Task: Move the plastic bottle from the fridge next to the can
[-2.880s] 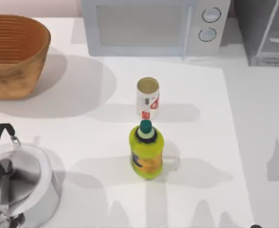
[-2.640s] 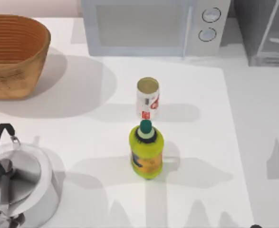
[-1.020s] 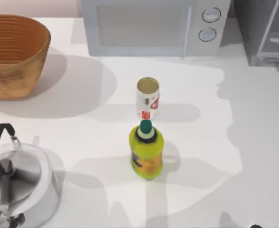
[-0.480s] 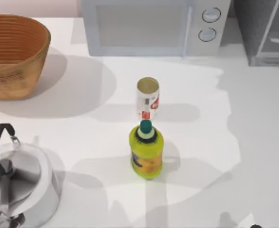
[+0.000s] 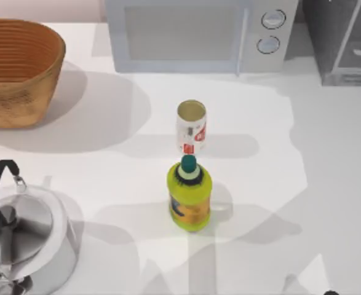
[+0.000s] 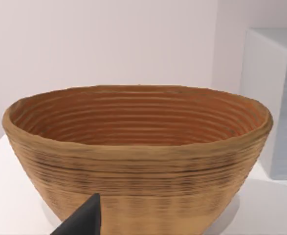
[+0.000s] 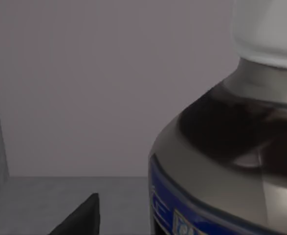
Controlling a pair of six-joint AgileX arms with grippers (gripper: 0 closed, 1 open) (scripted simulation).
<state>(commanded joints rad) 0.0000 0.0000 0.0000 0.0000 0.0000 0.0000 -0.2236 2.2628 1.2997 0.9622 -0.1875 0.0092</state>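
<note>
In the middle of the white surface (image 5: 75,153) the can (image 5: 190,127) stands upright, its pale gold top showing from above. Just in front of it stands a yellow-green bottle (image 5: 189,195) with a teal cap, very close to the can, though I cannot tell if they touch. A white microwave (image 5: 195,34) with two round dials sits along the far edge, and at the far right corner the fridge (image 5: 343,40) shows part of its grey cabinet and pale-framed door. A woven basket (image 5: 17,70) sits at the far left, and a steel kettle (image 5: 26,239) with a black handle stands at the near left corner.

The right wrist view looks into a grey-walled space, where the plastic bottle (image 7: 231,161) stands close to the camera: white cap, dark liquid at the shoulder, a blue label below. One dark fingertip of the right end effector (image 7: 79,218) shows beside the bottle, apart from it; how far open it is I cannot tell.

The left wrist view faces the basket, with one dark fingertip of the left end effector (image 6: 82,220) in front of it; its opening I cannot tell either.
</note>
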